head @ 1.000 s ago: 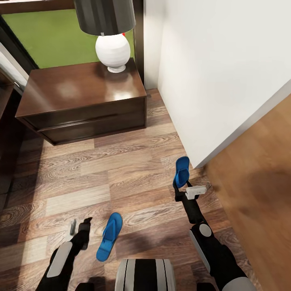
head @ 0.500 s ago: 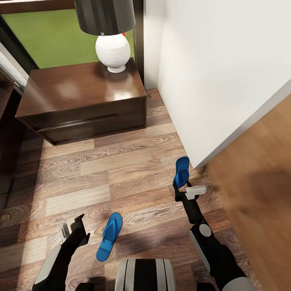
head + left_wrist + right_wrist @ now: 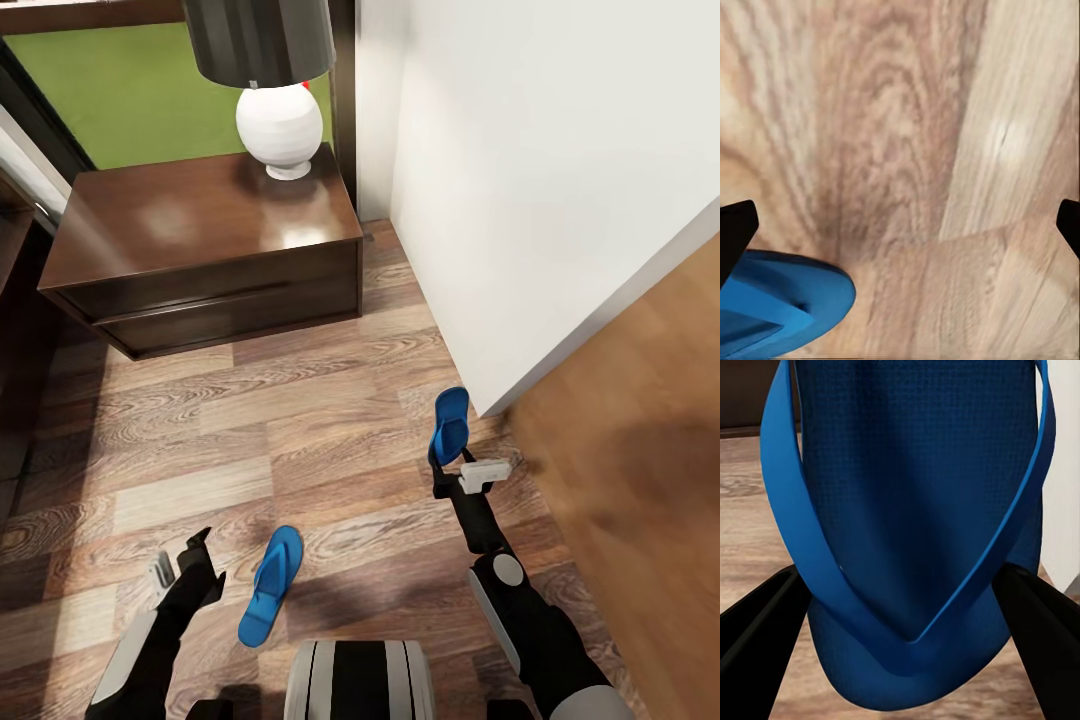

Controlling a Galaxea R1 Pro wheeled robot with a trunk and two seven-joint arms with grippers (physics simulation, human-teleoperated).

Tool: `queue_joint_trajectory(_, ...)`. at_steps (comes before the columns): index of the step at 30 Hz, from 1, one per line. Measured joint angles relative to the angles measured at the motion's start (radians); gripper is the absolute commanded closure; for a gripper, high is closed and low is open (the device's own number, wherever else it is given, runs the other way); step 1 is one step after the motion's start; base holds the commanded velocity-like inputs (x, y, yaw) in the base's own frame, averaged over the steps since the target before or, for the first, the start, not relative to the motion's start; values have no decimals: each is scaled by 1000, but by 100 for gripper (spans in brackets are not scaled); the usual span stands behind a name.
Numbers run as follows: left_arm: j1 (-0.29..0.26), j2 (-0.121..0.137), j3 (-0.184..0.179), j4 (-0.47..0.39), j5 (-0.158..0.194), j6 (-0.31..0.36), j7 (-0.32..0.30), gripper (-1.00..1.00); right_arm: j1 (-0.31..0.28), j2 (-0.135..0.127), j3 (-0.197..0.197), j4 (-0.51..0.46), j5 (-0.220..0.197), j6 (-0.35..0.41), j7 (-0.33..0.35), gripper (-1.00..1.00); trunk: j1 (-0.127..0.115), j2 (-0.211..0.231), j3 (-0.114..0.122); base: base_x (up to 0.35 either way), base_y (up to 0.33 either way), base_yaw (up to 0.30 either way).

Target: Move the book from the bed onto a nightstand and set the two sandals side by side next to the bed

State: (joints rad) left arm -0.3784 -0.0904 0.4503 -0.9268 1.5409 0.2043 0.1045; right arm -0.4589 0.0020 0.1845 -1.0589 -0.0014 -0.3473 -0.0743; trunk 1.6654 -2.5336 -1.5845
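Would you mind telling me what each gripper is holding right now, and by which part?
The right gripper grips one blue sandal by its toe end. The left gripper is open and holds nothing.

A white round lamp point(image 3: 279, 128) with a dark shade point(image 3: 259, 40); white wall point(image 3: 540, 180).

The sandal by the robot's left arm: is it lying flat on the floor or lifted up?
Lying flat. The blue sandal rests strap-up on the wood floor, beside the open left gripper.

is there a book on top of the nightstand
No, the nightstand carries just a white lamp at its back corner.
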Motion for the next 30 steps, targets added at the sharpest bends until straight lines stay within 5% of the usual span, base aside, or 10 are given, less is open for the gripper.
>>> queue_joint_trajectory(7,0,-25,-22,-5,2,-19,-23,-100,0,0,0,0,0,0,0,100,0,0,0,0,0,0)
queue_joint_trajectory(11,0,-63,-26,-22,15,-123,-15,-100,1,1,-1,0,0,0,0,100,0,0,0,0,0,0)
queue_joint_trajectory(15,0,-83,-24,-26,66,-173,-12,-100,0,1,-2,0,0,0,0,100,0,0,0,0,0,0)
queue_joint_trajectory(19,0,-83,-26,-25,206,-195,32,-100,0,2,-3,0,-1,0,0,100,0,0,0,0,0,0)
queue_joint_trajectory(21,0,-83,-28,-29,318,-227,141,-100,0,2,-3,5,-1,0,0,100,0,0,0,0,0,0)
queue_joint_trajectory(24,0,-83,-38,-58,434,-272,269,-100,0,3,-2,33,-1,0,0,100,0,0,0,0,0,0)
queue_joint_trajectory(28,0,-83,-81,-113,578,-335,418,-100,0,3,-2,83,6,0,0,100,0,0,0,0,0,0)
queue_joint_trajectory(30,0,-83,-106,-122,622,-360,445,-100,0,3,-1,92,8,0,0,100,0,0,0,0,0,0)
